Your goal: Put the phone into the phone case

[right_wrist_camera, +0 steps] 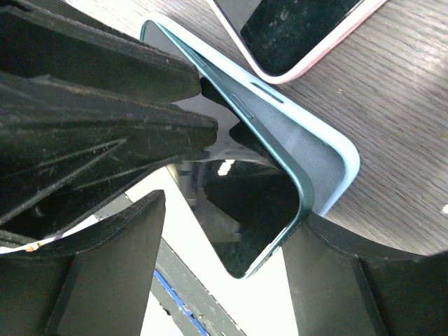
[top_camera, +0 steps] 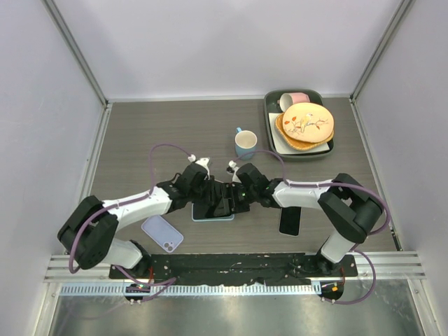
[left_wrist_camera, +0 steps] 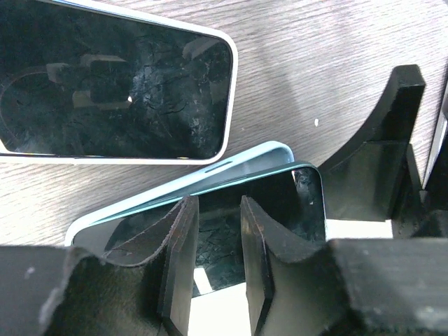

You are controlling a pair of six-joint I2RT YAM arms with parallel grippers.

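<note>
The phone (right_wrist_camera: 245,210) has a teal rim and a dark screen. It lies tilted in the light blue phone case (right_wrist_camera: 308,147), its near edge raised above the case wall. Both sit mid-table under the two grippers (top_camera: 212,214). My left gripper (left_wrist_camera: 217,210) hangs over the screen (left_wrist_camera: 294,196) with its jaws a narrow gap apart and nothing between them. My right gripper (right_wrist_camera: 231,224) is open wide around the phone's corner; its right finger (right_wrist_camera: 350,280) is against the case corner. From above, the left gripper (top_camera: 210,199) and right gripper (top_camera: 234,198) almost meet.
A lavender phone or case (top_camera: 162,233) lies at the near left. A black phone (top_camera: 290,220) lies at the near right. A blue mug (top_camera: 245,142) stands behind the grippers. A tray (top_camera: 270,119) with plates and a pink cup is at the back right.
</note>
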